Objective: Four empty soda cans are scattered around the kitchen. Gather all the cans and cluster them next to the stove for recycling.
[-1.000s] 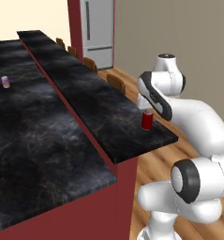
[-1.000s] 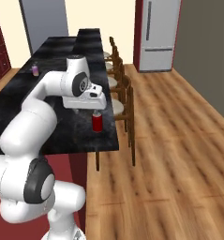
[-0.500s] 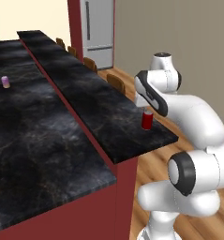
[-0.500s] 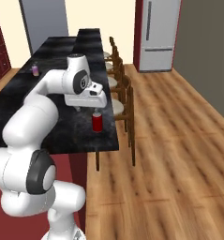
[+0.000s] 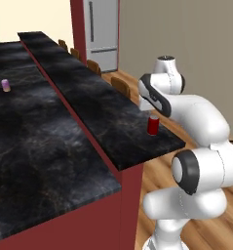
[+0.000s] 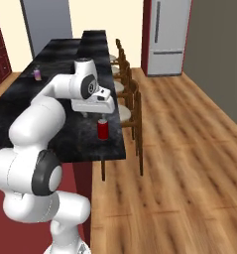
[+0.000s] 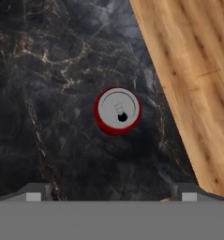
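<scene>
A red soda can (image 7: pixel 117 110) stands upright on the black marbled bar counter (image 5: pixel 103 107), near its end by the wood floor. It also shows as the red can (image 5: pixel 153 125) and the red can (image 6: pixel 103 130) in the base views. My gripper (image 7: pixel 111 193) hangs above the counter, not yet over the can, pointing down, open, with its fingertips (image 7: pixel 33 193) wide apart and nothing between them. In the right base view the gripper (image 6: pixel 101 117) sits near the can's top. A purple soda can (image 5: pixel 6 85) stands far off on the wider counter, seen again as the purple can (image 6: pixel 37 74). The stove is out of view.
Wooden bar stools (image 6: pixel 130 101) line the floor side of the counter. A steel fridge (image 6: pixel 165 34) stands at the far end, next to a dark red cabinet wall. Light wood floor (image 6: pixel 189 163) lies open to the right of the counter.
The hand has shifted slightly near the red can. Neither can has moved and the jaws stay wide.
</scene>
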Controlling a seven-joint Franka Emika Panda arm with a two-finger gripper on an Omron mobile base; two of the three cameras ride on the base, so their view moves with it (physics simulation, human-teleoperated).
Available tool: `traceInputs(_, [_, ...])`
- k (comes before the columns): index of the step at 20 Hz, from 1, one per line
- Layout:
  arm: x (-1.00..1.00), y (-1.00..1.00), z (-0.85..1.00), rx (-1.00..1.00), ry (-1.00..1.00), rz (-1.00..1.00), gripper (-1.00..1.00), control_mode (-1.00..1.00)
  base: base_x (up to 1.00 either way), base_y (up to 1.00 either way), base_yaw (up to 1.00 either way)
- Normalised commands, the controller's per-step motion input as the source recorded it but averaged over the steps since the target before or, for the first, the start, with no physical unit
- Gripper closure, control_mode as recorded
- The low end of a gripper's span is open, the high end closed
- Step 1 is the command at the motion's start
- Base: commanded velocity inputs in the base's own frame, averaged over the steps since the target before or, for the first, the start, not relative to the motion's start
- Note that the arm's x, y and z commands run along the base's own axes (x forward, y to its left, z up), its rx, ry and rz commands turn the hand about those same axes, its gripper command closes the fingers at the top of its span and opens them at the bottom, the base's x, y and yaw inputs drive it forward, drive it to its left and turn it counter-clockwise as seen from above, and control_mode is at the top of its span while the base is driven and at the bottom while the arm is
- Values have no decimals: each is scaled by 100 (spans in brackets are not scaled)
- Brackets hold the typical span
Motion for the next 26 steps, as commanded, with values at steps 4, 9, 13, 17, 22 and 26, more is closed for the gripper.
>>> traceInputs(4, [21,-3,-22,0,0,0,-100,-100,0,0,0])
traceInputs(9, [20,-6,-17,2,0,0,-100,-100,0,0,0])
traceInputs(13, [21,-8,-9,3,0,0,-100,-100,0,0,0])
traceInputs(17, [20,-2,-11,2,0,0,-100,-100,0,0,0])
traceInputs(22, [11,0,-10,1,0,0,-100,-100,0,0,0])
traceInputs(26, [4,0,-12,0,0,0,-100,-100,0,0,0])
